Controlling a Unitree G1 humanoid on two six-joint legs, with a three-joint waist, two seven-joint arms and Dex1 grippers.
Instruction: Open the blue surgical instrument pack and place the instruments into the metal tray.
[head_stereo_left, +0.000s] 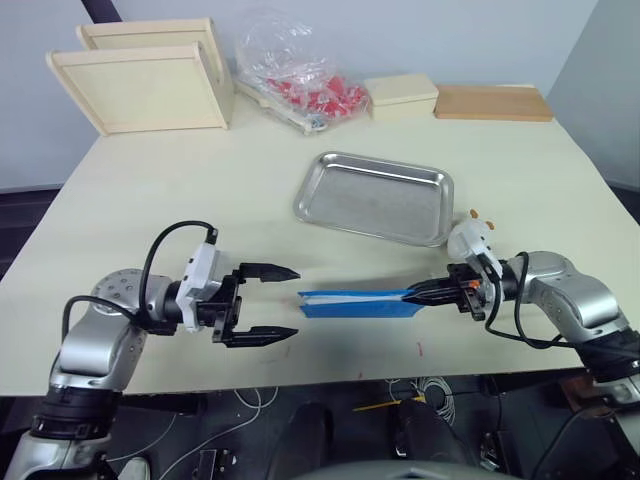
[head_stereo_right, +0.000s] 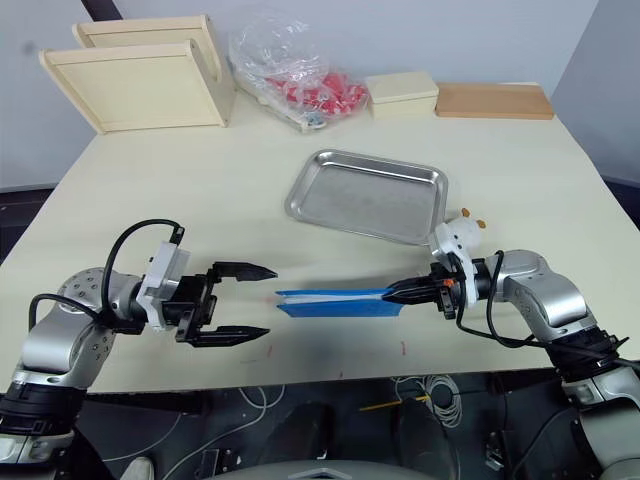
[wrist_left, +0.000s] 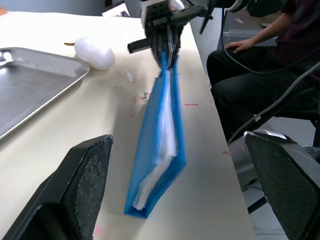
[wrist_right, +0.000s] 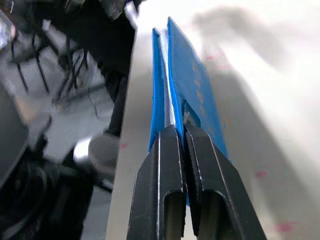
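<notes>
Blue fabric, the blue surgical instrument pack (head_stereo_left: 355, 304) is held up on edge above the front of the surface (head_stereo_left: 150, 190), still folded, its long axis running nine to three o'clock. My right hand (head_stereo_left: 420, 294) is clenched on its three o'clock end. My left hand (head_stereo_left: 268, 303) is spread wide and empty, just off the pack's nine o'clock end and facing it along that axis, so it is the free one for the loose flap. I see the metal tray (head_stereo_left: 375, 196) empty at twelve o'clock from the pack.
</notes>
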